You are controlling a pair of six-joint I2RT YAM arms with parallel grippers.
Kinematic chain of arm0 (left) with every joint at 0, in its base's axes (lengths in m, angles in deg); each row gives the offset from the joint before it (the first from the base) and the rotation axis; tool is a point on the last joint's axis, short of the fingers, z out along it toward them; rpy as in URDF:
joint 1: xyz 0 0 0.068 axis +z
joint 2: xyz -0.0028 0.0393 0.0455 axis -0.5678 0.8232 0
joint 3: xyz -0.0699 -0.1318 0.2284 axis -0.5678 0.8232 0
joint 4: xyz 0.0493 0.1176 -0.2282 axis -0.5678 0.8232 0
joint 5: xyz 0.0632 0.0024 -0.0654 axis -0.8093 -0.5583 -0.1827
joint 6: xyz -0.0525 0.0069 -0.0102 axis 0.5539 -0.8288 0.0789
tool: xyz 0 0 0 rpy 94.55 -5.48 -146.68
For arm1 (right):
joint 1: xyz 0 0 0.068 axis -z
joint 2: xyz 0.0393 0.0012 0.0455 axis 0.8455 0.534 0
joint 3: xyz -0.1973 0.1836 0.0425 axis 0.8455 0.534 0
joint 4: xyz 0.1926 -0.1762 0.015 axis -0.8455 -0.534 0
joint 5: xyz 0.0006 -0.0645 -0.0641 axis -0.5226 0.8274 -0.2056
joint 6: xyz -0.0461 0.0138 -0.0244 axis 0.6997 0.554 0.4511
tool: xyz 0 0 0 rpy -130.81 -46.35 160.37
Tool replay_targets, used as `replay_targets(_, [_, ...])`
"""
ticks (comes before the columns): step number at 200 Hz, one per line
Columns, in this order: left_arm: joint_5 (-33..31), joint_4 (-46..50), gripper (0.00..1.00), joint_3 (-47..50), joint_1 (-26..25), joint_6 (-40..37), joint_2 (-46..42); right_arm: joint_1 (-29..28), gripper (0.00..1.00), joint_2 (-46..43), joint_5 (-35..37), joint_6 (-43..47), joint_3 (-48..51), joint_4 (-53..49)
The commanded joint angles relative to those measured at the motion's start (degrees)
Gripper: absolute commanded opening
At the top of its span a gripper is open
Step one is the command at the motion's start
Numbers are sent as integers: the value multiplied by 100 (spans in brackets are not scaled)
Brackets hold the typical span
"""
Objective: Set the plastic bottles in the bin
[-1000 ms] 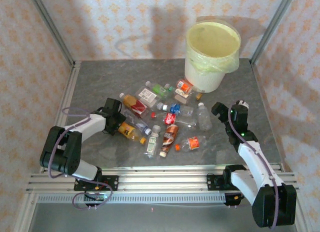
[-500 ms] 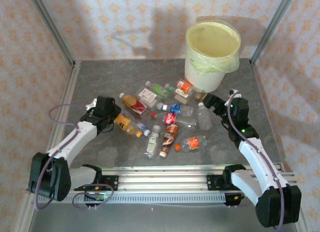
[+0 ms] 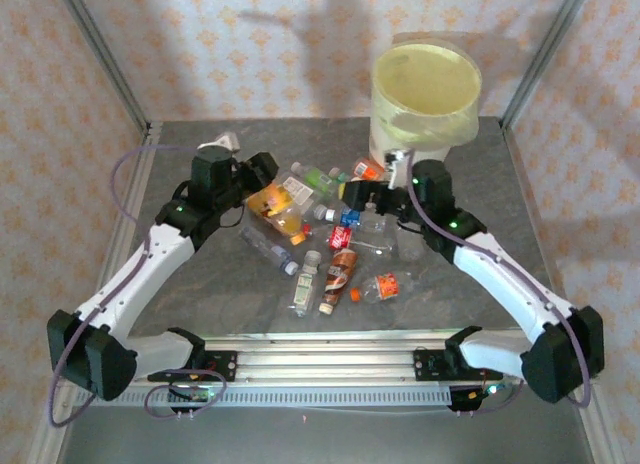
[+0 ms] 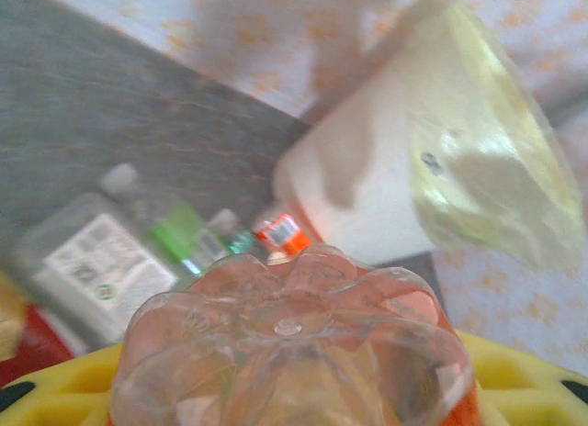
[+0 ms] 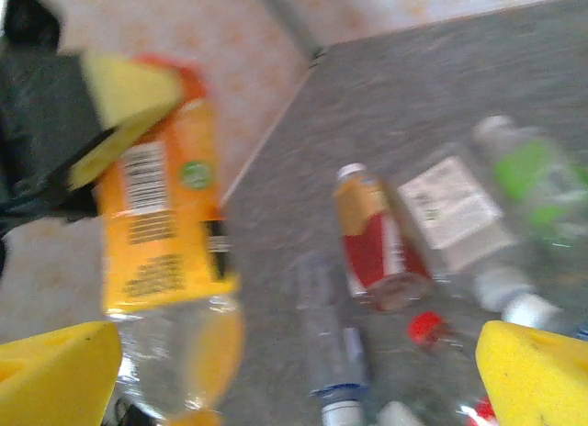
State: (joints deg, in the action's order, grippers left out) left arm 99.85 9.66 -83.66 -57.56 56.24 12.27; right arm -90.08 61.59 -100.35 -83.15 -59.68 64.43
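L gripper (image 3: 258,179) clamps orange bottle (image 3: 277,208); lift far-right over bin (image 3: 405,156), clearing its rim. R gripper (image 3: 366,196) spread wide, empty.

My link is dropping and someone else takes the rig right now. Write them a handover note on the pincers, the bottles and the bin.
Left pincer: shut on an orange-labelled bottle, held in the air above the pile.
Right pincer: open, holding nothing, over the bottles nearest the bin.
Bin: upright at the far right of the table; no bottle shows inside it from above.
Done: one bottle picked up.
Left: drop that one into the bin, then clear the other bottles, which lie loose mid-table.
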Motion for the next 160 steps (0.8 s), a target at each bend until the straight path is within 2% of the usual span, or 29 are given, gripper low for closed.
replay_targets(1, [315, -340, 53, -358, -212, -308, 220, -388, 99, 192, -313, 422, -282, -44])
replay_targets(38, [298, -361, 53, -522, -429, -151, 473, -850, 99, 569, 560, 873, -521, -378])
replay_targets(72, [175, -462, 53, -485, -511, -25, 546, -1000, 100, 723, 1120, 601, -364, 134])
replay_targets(90, [199, -557, 53, -437, -524, 54, 601, -1009, 93, 855, 1108, 457, -448, 179])
replay_targets(114, [216, -530, 52, -471, -530, 103, 709, -1026, 89, 957, 1084, 415, -505, 227])
replay_targets(160, [318, -475, 52, -468, -527, 119, 757, -1031, 65, 930, 1145, 504, -483, 226])
